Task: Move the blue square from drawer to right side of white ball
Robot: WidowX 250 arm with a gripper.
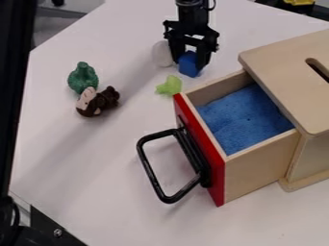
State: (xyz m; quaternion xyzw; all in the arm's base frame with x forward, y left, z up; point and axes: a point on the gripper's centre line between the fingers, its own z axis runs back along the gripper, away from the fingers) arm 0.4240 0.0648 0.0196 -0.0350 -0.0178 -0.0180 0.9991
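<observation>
The gripper (189,58) hangs down at the top of the view, beyond the drawer's back corner. Its two fingers are closed on the blue square (188,65), one at each side of it. Whether the square touches the table I cannot tell. Just left of the gripper lies the white ball (161,54), partly behind the left finger, so the blue square is at the ball's right. The drawer (218,180), with a red front and a blue lining, stands pulled out of its wooden box.
A light green toy piece (170,85) lies between the gripper and the drawer. At the left are a dark green toy (83,77) and a brown toy animal (97,101). The black drawer handle (154,172) juts out leftward. The wooden box (286,79) takes up the right side.
</observation>
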